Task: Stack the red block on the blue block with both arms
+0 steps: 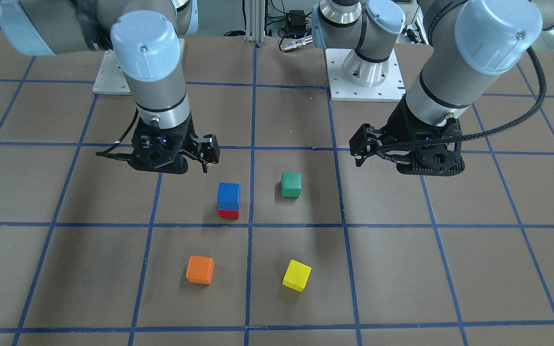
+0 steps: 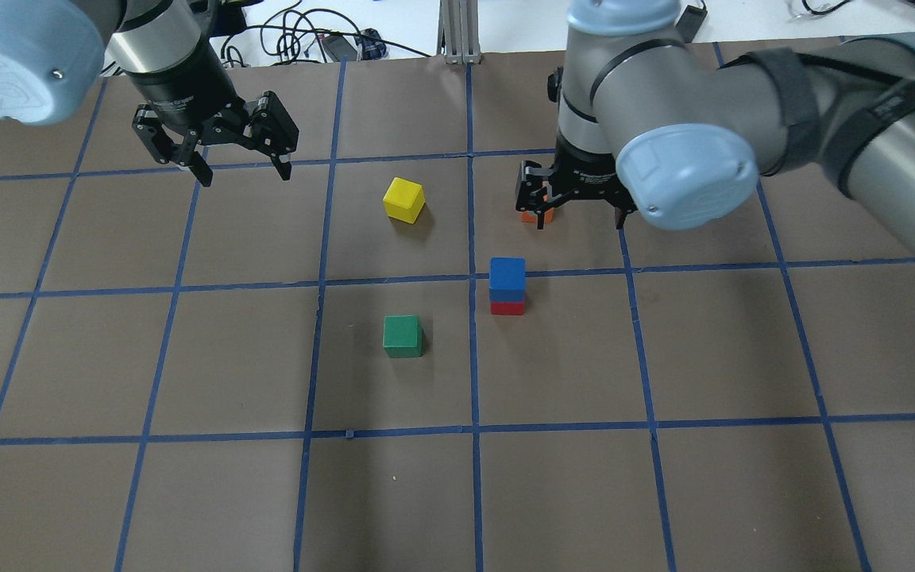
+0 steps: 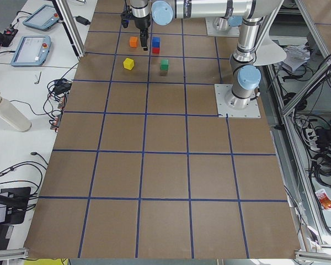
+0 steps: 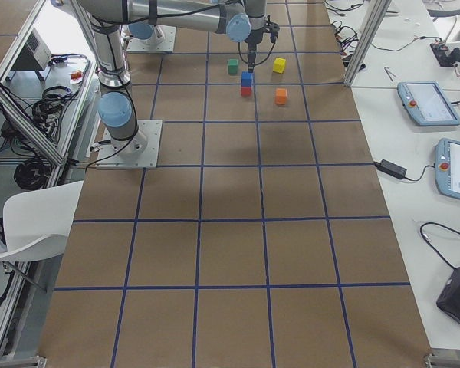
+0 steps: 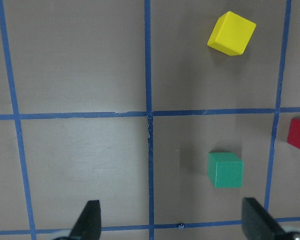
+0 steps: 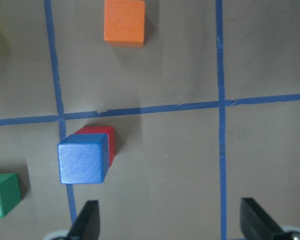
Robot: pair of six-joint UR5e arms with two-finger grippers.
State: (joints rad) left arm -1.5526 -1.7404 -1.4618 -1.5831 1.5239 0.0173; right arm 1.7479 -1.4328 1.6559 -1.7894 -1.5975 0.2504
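While blue block [image 2: 507, 274] sits atop red block [image 2: 507, 307], left tool [image 2: 245, 173] wide open, empty, right tool [image 6: 172, 222] likewise

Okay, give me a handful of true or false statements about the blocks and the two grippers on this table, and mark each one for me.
1. The blue block sits on top of the red block. True.
2. The left gripper is shut on a block. False: it is open and empty, held over a bare part of the table.
3. The right gripper is open and holds nothing. True.
4. The green cube touches the two-block stack. False: it stands apart from it, with bare table between them.
5. The orange cube and the yellow cube each lie alone, with nothing stacked on them. True.
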